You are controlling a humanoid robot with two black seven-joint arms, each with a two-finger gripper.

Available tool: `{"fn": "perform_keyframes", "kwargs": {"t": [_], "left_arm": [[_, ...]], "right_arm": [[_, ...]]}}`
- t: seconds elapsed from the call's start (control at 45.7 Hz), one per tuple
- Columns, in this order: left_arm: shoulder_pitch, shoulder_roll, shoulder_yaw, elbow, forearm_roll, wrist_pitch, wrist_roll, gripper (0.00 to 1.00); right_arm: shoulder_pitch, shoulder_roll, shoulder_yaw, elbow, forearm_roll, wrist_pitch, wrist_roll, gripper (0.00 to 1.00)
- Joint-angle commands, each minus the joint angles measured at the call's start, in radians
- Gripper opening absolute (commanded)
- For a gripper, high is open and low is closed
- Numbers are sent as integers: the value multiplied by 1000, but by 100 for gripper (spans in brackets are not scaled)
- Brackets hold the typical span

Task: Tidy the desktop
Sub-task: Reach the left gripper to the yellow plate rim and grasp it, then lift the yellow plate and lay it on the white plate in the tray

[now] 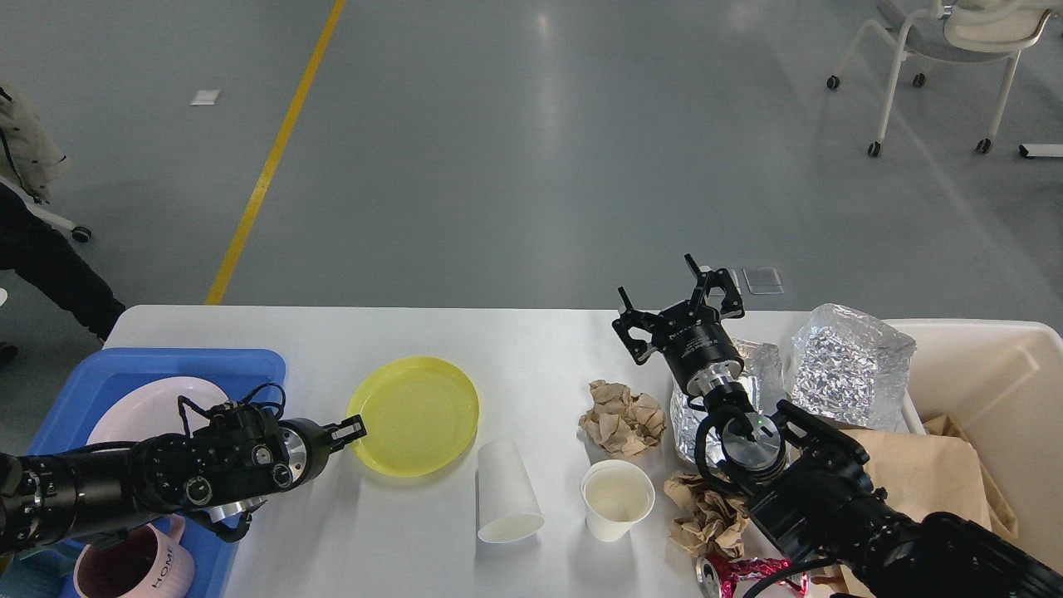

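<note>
Right gripper (674, 292) is raised over the far edge of the large white rectangular desktop (531, 336), its fingers spread and empty. Left gripper (354, 430) touches the rim of the round yellow plastic plate (413, 414); whether its fingers are parted I cannot tell. Nearby lie crumpled brown paper (623, 418), a tipped white paper cup (504, 492), an upright white cup (616, 499) and crinkled silver foil (847, 364). Bare tabletop spans the far middle.

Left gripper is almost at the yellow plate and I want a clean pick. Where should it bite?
Likely the near-left rim of the yellow plate, approached from the left by the left gripper. The plate lies flat and shallow on the desktop, so only the raised rim offers a pinch.
</note>
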Motion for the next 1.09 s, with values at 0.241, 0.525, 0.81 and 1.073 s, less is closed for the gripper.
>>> {"fn": "perform_keyframes", "kwargs": {"t": [0.241, 0.525, 0.81, 1.073], "left_arm": [[-1, -23, -3, -1, 0, 9, 17, 7], [-37, 67, -6, -117, -1, -31, 17, 0], [-221, 431, -17, -501, 0, -160, 37, 0], [-405, 852, -136, -529, 18, -608, 28, 0]], "right_arm": [[0, 0, 0, 0, 0, 0, 0, 100], [0, 0, 0, 0, 0, 2, 0, 100], [0, -1, 0, 0, 0, 0, 0, 100], [0, 0, 0, 0, 0, 0, 0, 100]]}}
